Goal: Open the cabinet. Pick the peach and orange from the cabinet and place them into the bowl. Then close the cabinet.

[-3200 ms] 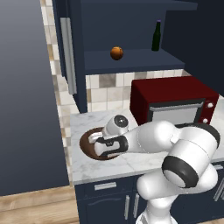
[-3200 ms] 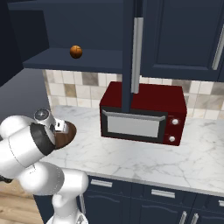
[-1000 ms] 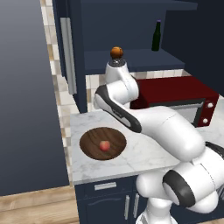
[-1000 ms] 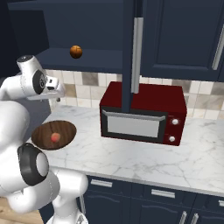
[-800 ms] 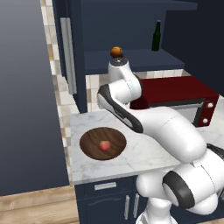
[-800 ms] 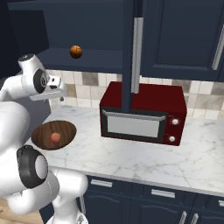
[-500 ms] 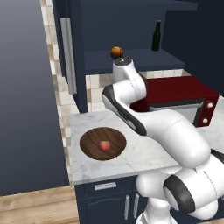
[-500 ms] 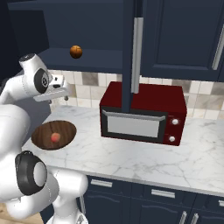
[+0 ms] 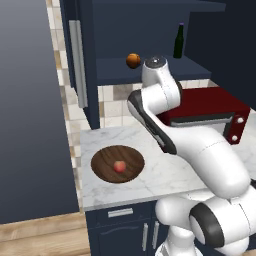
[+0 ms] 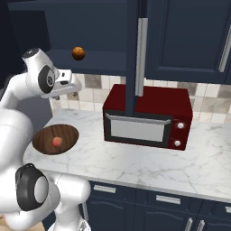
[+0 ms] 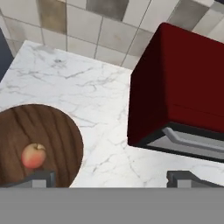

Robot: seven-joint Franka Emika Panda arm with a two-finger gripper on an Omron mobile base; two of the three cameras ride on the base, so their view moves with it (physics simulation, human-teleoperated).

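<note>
The cabinet (image 9: 150, 25) stands open, its left door (image 9: 77, 65) swung out with a long silver handle. The orange (image 9: 132, 60) (image 10: 78, 53) rests on the cabinet's lower shelf. The dark wooden bowl (image 9: 102, 160) (image 10: 45, 135) (image 11: 57, 127) sits on the marble counter with the reddish-pink peach (image 9: 119, 166) (image 10: 57, 141) (image 11: 33, 155) inside it. My gripper (image 10: 73, 87) (image 11: 111, 178) hovers open and empty, high above the counter, just below the shelf and to the right of the bowl. It looks down at the counter.
A dark red microwave (image 10: 144, 117) (image 11: 183, 87) stands on the counter right of the bowl. A green bottle (image 9: 178, 42) stands on the shelf right of the orange. The cabinet's right door (image 10: 137, 54) juts out edge-on above the microwave. Tiled wall (image 11: 87, 26) lies behind.
The hand has gone up from the bowl, where the peach now lies, toward the shelf. Over the last second it drifted a little right, staying open.
</note>
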